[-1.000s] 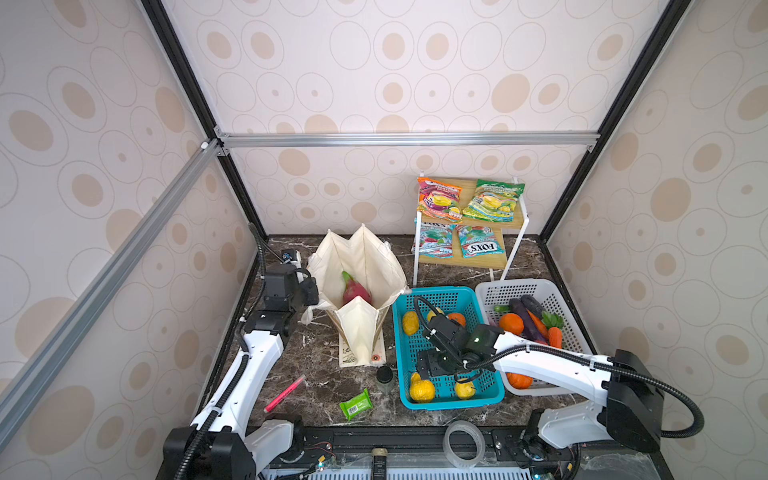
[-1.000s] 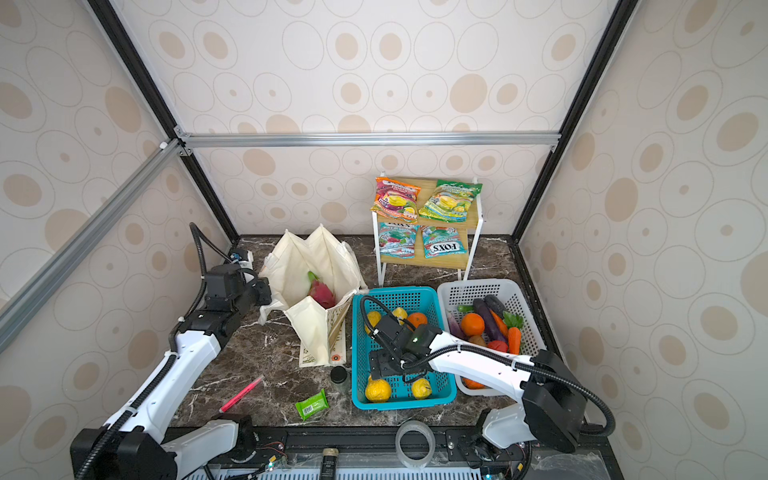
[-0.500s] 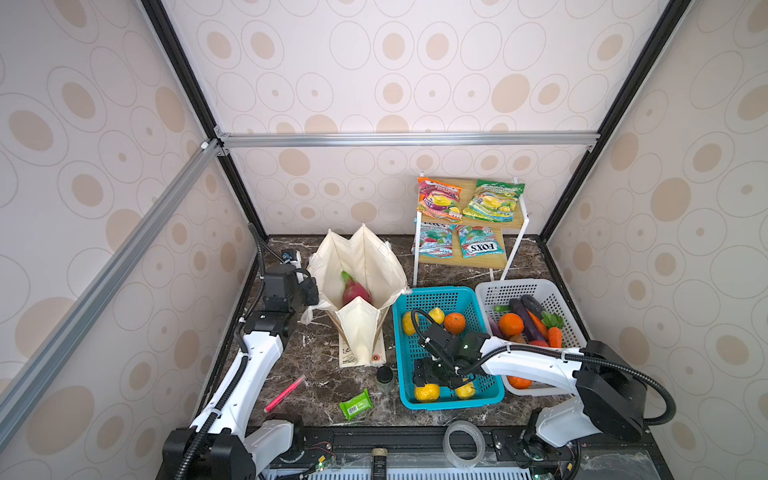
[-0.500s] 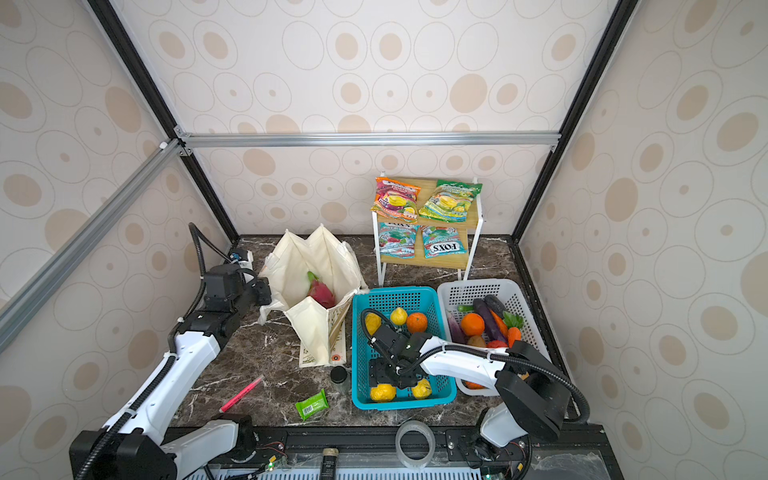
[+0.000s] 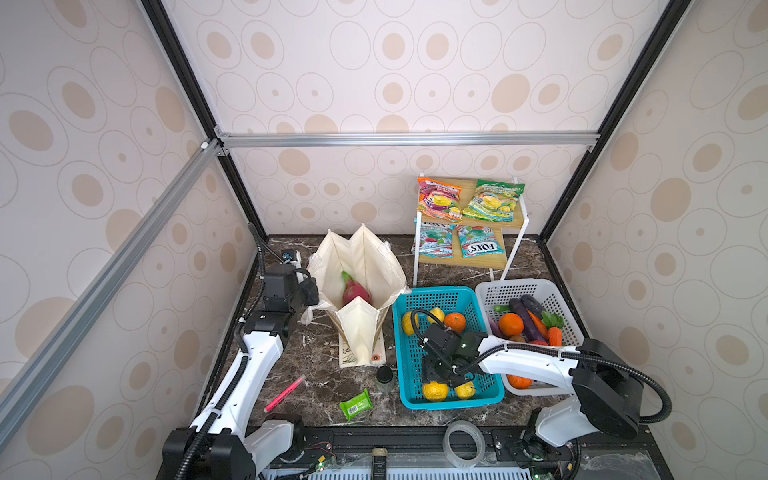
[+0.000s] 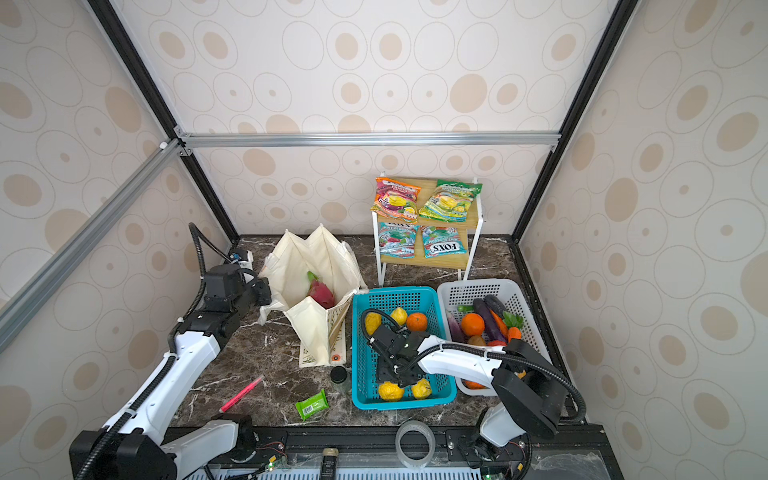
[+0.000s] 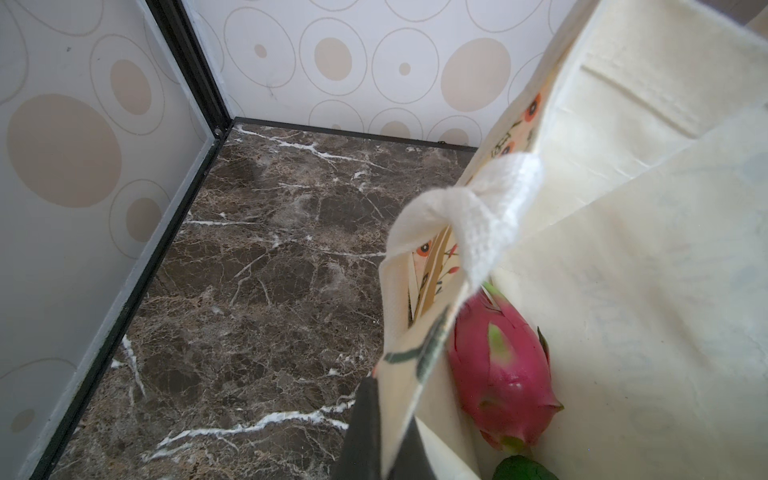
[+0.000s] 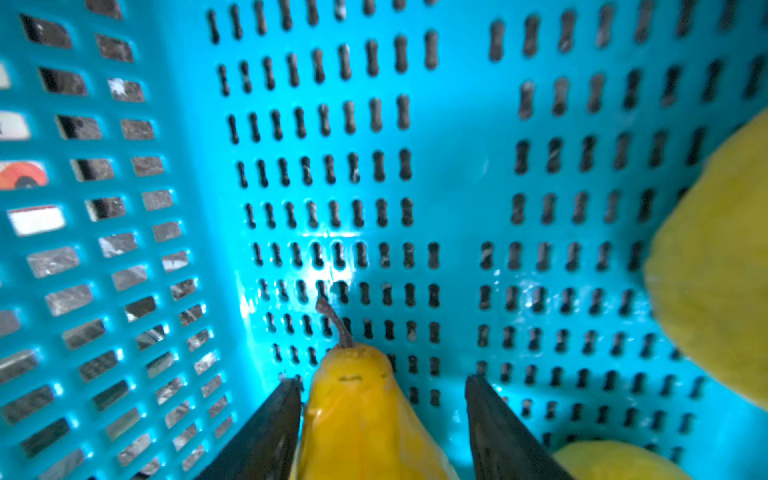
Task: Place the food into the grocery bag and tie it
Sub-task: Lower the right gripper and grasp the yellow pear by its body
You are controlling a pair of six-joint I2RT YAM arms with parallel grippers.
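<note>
Landmark: blue basket (image 5: 432,291) (image 6: 395,291), on the marble table.

- Right gripper (image 5: 442,374) (image 6: 395,370) is down inside the basket, toward its near end. In the wrist view the gripper (image 8: 382,382) has its jaws parted either side of a yellow pear (image 8: 357,415). One finger lies against the pear and a sliver of basket floor shows at the other, so this is not a firm grip.
- A bumpy yellow fruit (image 5: 435,391) and a lemon (image 5: 464,390) lie at the basket's near wall, just beside the gripper. An orange (image 5: 455,322) is toward the far end.
- The bag (image 5: 365,257) (image 6: 299,257) stands just beside the basket on the left arm's side, mouth gaping. A dragon fruit (image 5: 356,292) (image 7: 498,365) lies inside it.
- Left gripper (image 5: 309,291) (image 7: 388,432) is on the bag's side away from the basket, clamped shut on the bag's rim, with cloth pinched between the dark fingers.
- Snack packets (image 5: 439,199) lie on a shelf (image 5: 511,224) behind the basket, well apart from the bag.
- A white basket (image 5: 519,286) sits just beside the blue one, opposite the bag.
</note>
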